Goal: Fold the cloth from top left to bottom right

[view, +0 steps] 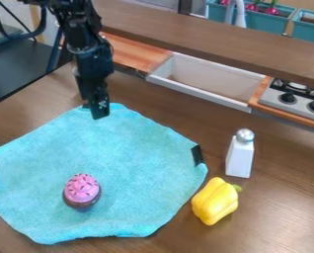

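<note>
A: Where's the cloth [137,148]?
B: On the table [288,197], spread mostly flat, outline many-sided. No fold across it.
A: Gripper [97,112]?
B: At the cloth's upper edge, left of its middle, pointing down. Makes sense: that's the side that has to travel to bottom right.
A: Open or closed? Got fabric?
B: Can't tell from this angle how wide it sits, but it doesn't have any cloth. Grip needs confirming before any lift.
A: Cupcake [82,190]?
B: Sitting on the lower part of the cloth, left of centre. May act as a weight there, but the fold could cover or tip it.
A: Right side?
B: Pepper [214,201] just beside the lower right edge, shaker [240,155] upright beyond it. Both off the cloth, so a long pull could bump the pepper.
A: Stage?
B: Looks like the start. Next: secure the edge, lift, carry diagonally, lay down.
</note>
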Controlling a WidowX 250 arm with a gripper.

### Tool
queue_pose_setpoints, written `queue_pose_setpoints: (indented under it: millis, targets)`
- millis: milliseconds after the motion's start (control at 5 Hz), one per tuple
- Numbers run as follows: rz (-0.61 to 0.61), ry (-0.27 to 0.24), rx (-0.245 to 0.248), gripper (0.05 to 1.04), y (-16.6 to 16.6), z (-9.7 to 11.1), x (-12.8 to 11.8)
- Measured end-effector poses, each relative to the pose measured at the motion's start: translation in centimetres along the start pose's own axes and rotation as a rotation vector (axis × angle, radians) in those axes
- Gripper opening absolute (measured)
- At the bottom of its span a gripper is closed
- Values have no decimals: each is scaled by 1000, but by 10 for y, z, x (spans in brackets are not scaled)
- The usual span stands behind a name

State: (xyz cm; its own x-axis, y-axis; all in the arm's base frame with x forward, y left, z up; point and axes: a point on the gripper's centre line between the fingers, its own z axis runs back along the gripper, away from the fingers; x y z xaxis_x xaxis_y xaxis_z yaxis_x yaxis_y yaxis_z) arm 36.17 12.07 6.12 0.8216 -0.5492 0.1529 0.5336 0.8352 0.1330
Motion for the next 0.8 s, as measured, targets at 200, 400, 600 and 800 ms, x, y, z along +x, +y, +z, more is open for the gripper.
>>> queue_pose_setpoints:
  millis: [200, 400, 600, 800]
  targets:
    - [-11, 19, -42, 1001, 27, -12, 3]
    - [-51, 66, -66, 1001, 44, -31, 6]
    - [-58, 78, -66, 1001, 56, -39, 12]
    - [-62, 80, -72, 1001, 56, -43, 12]
